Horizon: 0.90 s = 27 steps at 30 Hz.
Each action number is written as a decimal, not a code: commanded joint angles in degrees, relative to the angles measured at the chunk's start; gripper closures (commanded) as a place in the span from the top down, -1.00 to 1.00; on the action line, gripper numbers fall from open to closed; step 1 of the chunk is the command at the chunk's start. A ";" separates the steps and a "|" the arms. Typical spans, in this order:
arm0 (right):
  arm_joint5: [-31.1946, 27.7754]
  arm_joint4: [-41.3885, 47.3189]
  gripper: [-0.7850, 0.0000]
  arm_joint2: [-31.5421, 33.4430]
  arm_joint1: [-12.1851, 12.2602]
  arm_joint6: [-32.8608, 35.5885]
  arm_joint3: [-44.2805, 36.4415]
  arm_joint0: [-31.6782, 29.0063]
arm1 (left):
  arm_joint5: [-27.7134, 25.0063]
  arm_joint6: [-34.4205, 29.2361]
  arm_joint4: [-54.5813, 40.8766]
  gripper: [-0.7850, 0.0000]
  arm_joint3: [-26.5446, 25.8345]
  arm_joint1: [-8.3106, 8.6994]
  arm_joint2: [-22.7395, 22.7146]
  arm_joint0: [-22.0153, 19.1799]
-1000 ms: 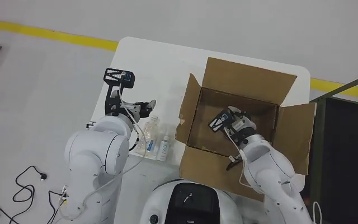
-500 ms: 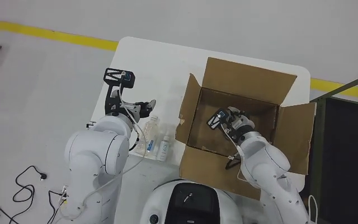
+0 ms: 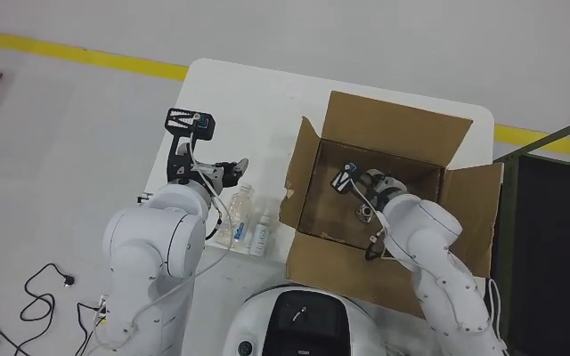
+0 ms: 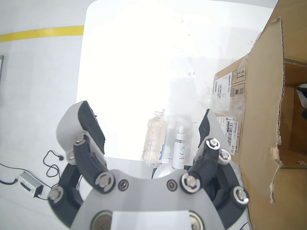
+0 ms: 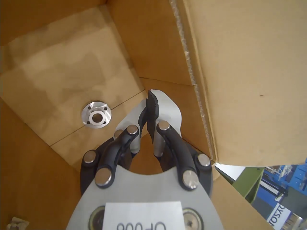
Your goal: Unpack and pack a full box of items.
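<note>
The open cardboard box [image 3: 396,125] stands on the right half of the white table [image 3: 240,98]. My right gripper [image 5: 150,101] hangs inside the box with its jaws shut and nothing between them. A round metal flange [image 5: 96,116] lies flat on the box floor, a little to one side of the fingertips and apart from them. My left gripper [image 4: 145,110] is held open above the table's near left part. Below it a clear plastic bottle [image 4: 154,140] and a small white spray bottle [image 4: 180,149] lie side by side next to the box wall [image 4: 261,111].
The box flaps [image 3: 472,214] stand spread outward, and one torn flap [image 4: 275,56] rises beside my left gripper. A small crumpled scrap [image 5: 18,223] lies in a box corner. A green frame [image 3: 534,147] stands past the table's right edge. The table's far left is bare.
My right wrist has shifted inside the box toward the far side and turned. The left arm and the two bottles have stayed put.
</note>
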 commanded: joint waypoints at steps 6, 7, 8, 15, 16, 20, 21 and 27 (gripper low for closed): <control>0.02 6.24 -1.00 -0.92 -0.46 7.28 2.08 1.56 | 0.00 0.00 0.00 1.00 0.00 0.00 0.00 0.00; 0.27 6.31 -1.00 -0.84 -0.42 7.53 2.09 1.43 | 0.00 0.00 0.00 1.00 0.00 0.00 0.00 0.00; 0.42 6.28 -1.00 -0.70 -0.36 7.68 2.00 1.25 | 0.00 0.00 0.00 1.00 0.00 0.00 0.00 0.00; 1.58 8.37 -0.97 1.22 -0.07 8.48 1.90 -0.87 | 0.00 0.00 0.00 1.00 0.00 0.00 0.00 0.00; 1.45 8.60 -0.95 1.40 -0.01 8.66 1.71 -1.15 | 0.00 0.00 0.00 1.00 0.00 0.00 0.00 0.00; 1.32 8.93 -0.58 1.57 0.29 8.58 0.78 -2.33 | 0.00 0.00 0.00 1.00 0.00 0.00 0.00 0.00; 1.31 9.10 -0.42 1.63 0.36 8.57 0.68 -2.52 | 0.00 0.00 0.00 1.00 0.00 0.00 0.00 0.00; 1.22 9.89 -0.29 1.76 0.63 8.08 1.53 -2.94 | 0.00 0.00 0.00 1.00 0.00 0.00 0.00 0.00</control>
